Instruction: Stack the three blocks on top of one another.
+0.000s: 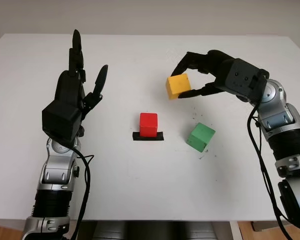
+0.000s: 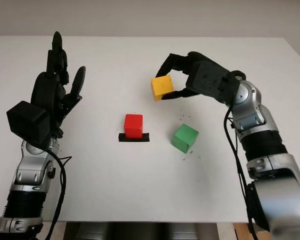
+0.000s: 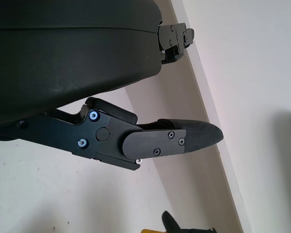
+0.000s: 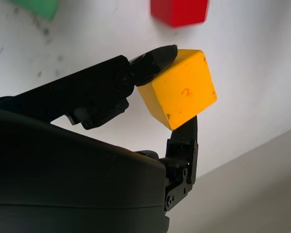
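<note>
My right hand (image 1: 186, 80) is shut on the yellow block (image 1: 178, 85), holding it above the table, right of and beyond the red block. In the right wrist view the fingertips (image 4: 157, 56) pinch the yellow block (image 4: 179, 90) from two sides. The red block (image 1: 148, 124) stands on a black tape mark (image 1: 148, 136) at the table's middle. The green block (image 1: 200, 136) lies tilted on the table to the red block's right. My left hand (image 1: 82, 80) is open, raised upright over the left part of the table.
The white table (image 1: 140, 180) ends at a far edge by a pale wall and at a near edge at the bottom. Small dark specks lie around the green block.
</note>
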Motion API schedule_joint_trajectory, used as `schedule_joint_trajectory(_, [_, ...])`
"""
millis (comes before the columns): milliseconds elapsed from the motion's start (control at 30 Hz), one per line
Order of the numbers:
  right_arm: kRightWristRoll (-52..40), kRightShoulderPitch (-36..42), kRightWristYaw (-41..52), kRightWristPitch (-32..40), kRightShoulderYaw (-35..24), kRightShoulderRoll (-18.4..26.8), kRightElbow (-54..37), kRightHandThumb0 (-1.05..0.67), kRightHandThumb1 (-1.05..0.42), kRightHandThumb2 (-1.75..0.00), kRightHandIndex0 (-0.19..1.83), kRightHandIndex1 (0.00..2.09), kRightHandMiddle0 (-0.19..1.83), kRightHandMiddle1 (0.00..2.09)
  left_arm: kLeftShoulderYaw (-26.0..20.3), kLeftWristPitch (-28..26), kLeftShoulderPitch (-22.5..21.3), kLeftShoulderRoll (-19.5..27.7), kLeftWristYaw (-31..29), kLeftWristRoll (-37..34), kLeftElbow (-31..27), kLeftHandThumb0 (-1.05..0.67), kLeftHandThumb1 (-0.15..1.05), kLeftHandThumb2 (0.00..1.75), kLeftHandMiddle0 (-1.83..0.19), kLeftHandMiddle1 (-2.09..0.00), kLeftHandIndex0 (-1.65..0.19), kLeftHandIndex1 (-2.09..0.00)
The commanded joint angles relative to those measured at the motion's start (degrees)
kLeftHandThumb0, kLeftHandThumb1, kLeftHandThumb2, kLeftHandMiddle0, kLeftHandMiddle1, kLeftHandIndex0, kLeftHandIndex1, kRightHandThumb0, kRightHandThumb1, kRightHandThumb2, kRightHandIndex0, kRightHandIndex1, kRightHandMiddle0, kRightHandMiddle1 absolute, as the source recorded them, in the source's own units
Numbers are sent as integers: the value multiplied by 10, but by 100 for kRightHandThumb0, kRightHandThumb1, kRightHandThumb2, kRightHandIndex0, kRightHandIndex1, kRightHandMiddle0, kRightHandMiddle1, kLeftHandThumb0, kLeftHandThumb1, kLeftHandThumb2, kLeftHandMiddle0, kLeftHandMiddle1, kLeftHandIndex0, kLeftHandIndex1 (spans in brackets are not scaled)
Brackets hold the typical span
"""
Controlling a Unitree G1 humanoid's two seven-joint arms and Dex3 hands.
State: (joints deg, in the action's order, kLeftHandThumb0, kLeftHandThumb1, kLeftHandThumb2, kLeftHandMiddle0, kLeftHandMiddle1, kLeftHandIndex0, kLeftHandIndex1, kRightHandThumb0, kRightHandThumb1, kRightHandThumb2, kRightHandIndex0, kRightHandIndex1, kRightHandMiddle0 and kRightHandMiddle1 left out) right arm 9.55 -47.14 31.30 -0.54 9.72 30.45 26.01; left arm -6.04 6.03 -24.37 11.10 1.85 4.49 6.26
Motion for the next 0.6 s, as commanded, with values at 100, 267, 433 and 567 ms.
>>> schedule_joint_trajectory(100, [-31,41,6,73,-19,-24,-97,-47,-94,-5,32,7,33,156,3,3,-2,-3,4,1,-4,-64,105,48,17,-5,15,-6])
schedule_joint_trajectory(267, [-36,70,0,190,-21,-42,-181,-47,-93,-5,35,8,35,159,2,-2,5,-2,7,4,-9,-65,105,50,19,-5,16,-5])
schedule_joint_trajectory(433, [-42,88,-12,276,-22,-60,-238,-50,-94,-6,36,8,35,162,0,2,7,-1,10,6,-8,-66,105,49,19,-5,16,-5])
schedule_joint_trajectory(567, [-52,111,-34,322,-29,-82,-274,-50,-96,-6,34,6,32,167,-1,-6,11,-3,10,3,-14,-67,105,48,18,-5,16,-5])
